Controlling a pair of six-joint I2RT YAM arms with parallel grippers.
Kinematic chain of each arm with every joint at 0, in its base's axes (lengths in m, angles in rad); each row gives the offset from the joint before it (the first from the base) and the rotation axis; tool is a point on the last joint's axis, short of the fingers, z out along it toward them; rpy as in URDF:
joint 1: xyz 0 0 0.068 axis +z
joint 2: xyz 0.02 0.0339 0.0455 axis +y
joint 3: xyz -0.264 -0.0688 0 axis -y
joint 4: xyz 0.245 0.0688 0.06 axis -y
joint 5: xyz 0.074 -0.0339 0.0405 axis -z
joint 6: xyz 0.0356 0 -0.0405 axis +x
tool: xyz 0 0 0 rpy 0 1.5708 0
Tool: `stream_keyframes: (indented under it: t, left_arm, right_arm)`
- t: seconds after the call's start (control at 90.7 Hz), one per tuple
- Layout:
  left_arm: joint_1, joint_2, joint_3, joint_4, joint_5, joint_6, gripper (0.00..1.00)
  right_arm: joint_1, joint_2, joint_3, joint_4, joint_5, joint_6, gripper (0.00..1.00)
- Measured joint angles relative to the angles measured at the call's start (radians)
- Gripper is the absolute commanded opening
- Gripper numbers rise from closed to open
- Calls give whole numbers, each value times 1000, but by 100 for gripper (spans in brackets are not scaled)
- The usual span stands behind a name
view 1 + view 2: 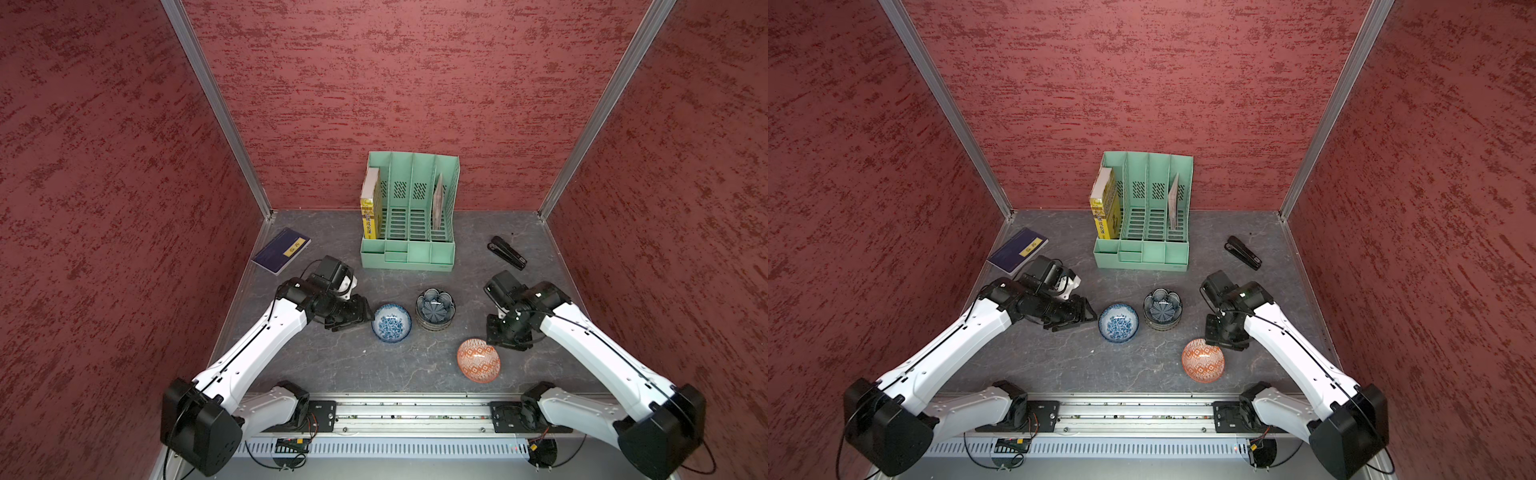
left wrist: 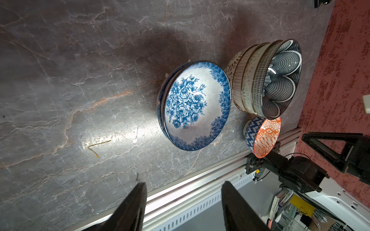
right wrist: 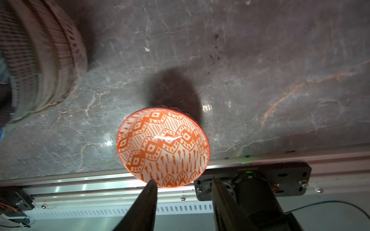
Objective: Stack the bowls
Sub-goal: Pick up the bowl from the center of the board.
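Observation:
In both top views a blue-white bowl (image 1: pixel 391 323) (image 1: pixel 1118 323) sits mid-table; in the left wrist view this bowl (image 2: pixel 197 106) shows a second rim under it. Right of it stands a stack of several bowls, topped by the dark scalloped flower bowl (image 1: pixel 435 309) (image 1: pixel 1163 309) (image 2: pixel 280 80). The orange-white diamond bowl (image 1: pixel 478 360) (image 1: pixel 1203 360) (image 3: pixel 163 147) stands alone near the front. My left gripper (image 1: pixel 357 318) (image 2: pixel 183 188) is open and empty, just left of the blue-white bowl. My right gripper (image 1: pixel 505 344) (image 3: pixel 183 180) is open at the orange bowl's rim.
A green file organizer (image 1: pixel 409 216) with a yellow book (image 1: pixel 371 208) stands at the back. A blue notebook (image 1: pixel 281 250) lies at the back left, a black stapler (image 1: pixel 506 252) at the back right. A metal rail (image 1: pixel 411 411) runs along the front edge. Red walls enclose three sides.

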Motion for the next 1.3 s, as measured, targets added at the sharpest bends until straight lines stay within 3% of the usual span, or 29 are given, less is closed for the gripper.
stream_keyframes:
  t: [0.408,1.047,1.3]
  left_arm:
    - [0,-12,-34,12,54,30,62]
    - [-5,-27,-35,12,52,31,62]
    - [-6,-27,-35,12,49,31,61]
  right_arm:
    - [0,-64,-183,51,-12,132,38]
    - [0,-21,-254,197,-10,152,19]
    - [0,-8,-254,220,-5,150,18]
